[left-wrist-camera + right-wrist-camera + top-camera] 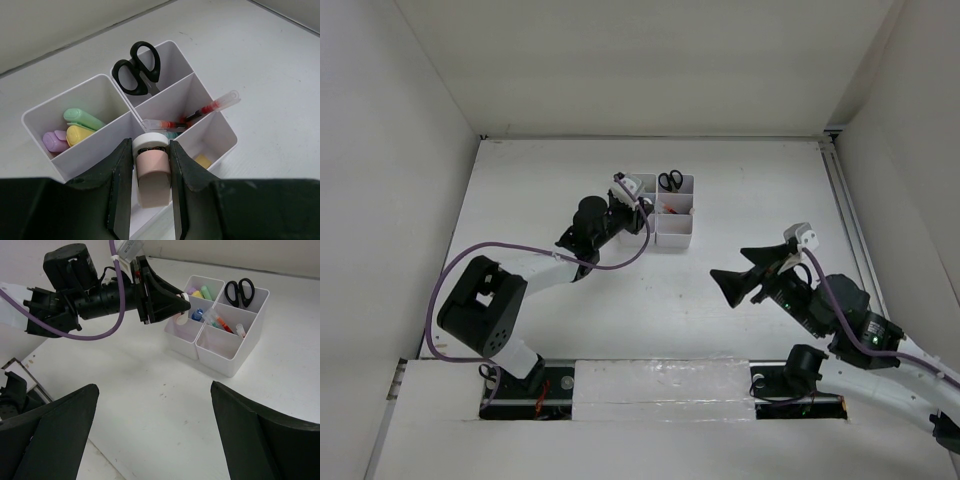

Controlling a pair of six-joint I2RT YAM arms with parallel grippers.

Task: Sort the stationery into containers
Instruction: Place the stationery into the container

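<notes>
In the left wrist view, the left gripper and the pink stick clamped in it cover the near compartments of the organizer. Only a corner of a yellow item shows there, the gripper body is cut off by the bottom edge, and the blades of the scissors are sunk out of sight in the far right compartment. In the top view, the other organizer contents are too small to identify, and the right arm runs off the near right corner. In the right wrist view, the fingers of the right gripper are dark, blurred and cut off by the bottom edge.
</notes>
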